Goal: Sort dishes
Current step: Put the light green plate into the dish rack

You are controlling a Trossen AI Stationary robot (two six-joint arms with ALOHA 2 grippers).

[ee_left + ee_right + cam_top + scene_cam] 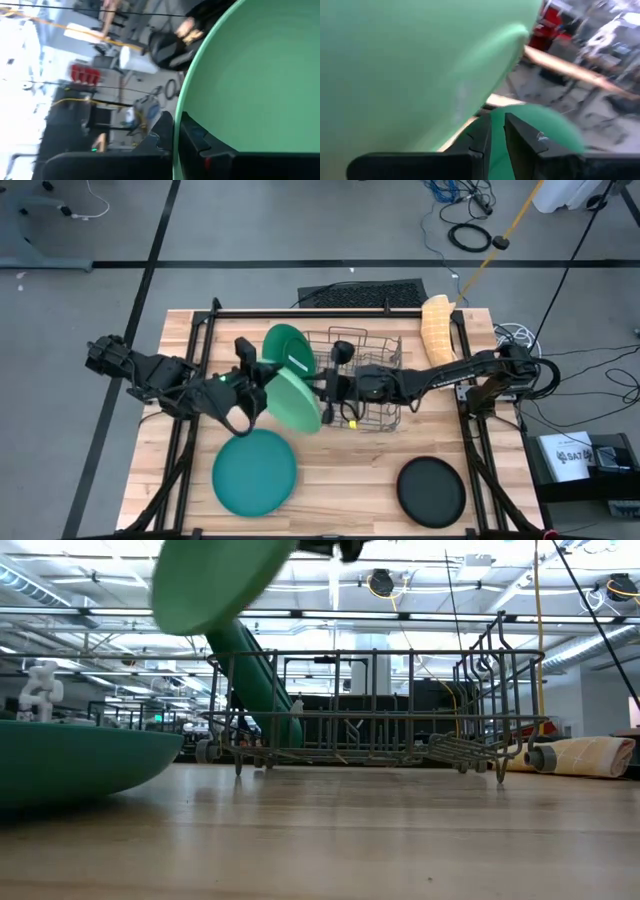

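Observation:
A light-green plate (295,402) hangs tilted in the air at the left end of the grey wire rack (372,385). My left gripper (262,388) is shut on its left rim. My right gripper (325,388) reaches over the rack to its right rim. A dark-green plate (283,345) stands on edge, leaning in the rack's left end (255,680). A teal plate (255,472) lies flat at the near left. A black plate (432,491) lies flat at the near right. My left gripper pinches the held plate's rim (178,107) between its two fingers, coming from the table's left. The plate (220,580) is tilted and lifted clear of the table and rack. My right gripper comes level from the table's right, fingers slightly apart beside the plate's opposite rim (485,116). The plate's face (410,65) fills the view beside them.
A tan ribbed roll (437,328) lies at the far right corner, beyond the rack. Black frame rails run along the table's left and right sides. Bare wood lies between the teal plate and the black plate.

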